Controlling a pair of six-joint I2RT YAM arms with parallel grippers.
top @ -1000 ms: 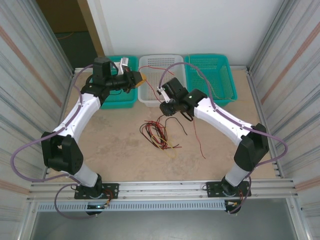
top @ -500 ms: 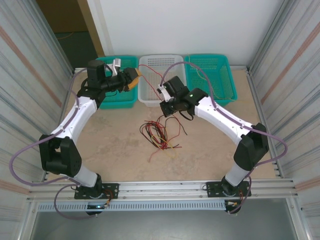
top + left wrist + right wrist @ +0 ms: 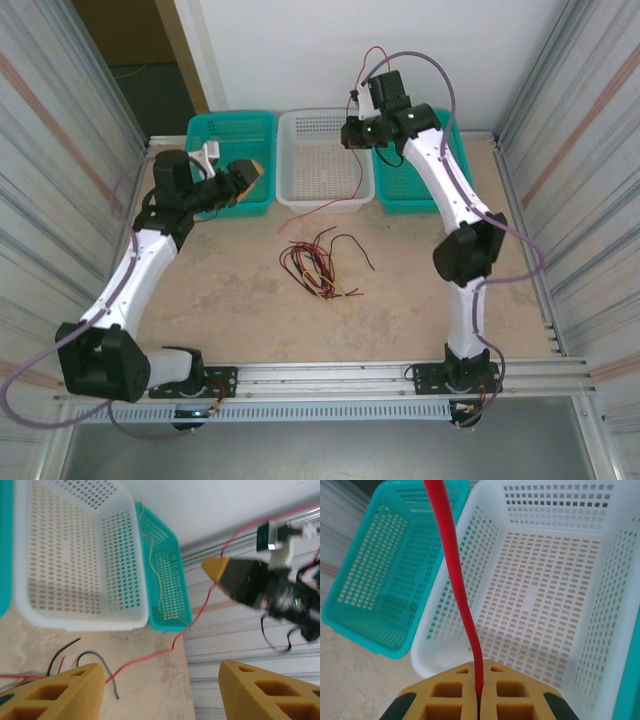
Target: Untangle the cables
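A tangle of red, black and pale yellow cables (image 3: 315, 265) lies on the table's middle. My right gripper (image 3: 352, 130) is raised over the white basket (image 3: 322, 190) and is shut on one red cable (image 3: 452, 565), pinched between its yellow fingertips (image 3: 479, 682). That red cable (image 3: 310, 207) trails down across the basket's front toward the tangle and crosses the floor in the left wrist view (image 3: 150, 655). My left gripper (image 3: 245, 180) hangs open in front of the left teal basket (image 3: 232, 130), with nothing between its fingers (image 3: 65, 690).
A second teal basket (image 3: 440, 150) stands at the back right, and a pale yellow cable (image 3: 156, 575) lies in it. Corrugated metal walls close both sides. The right arm's elbow (image 3: 468, 250) stands over the table's right part.
My right gripper shut on the red cable and rose back over the white basket, drawing that cable out of the tangle. My left gripper opened and pulled back toward the left.
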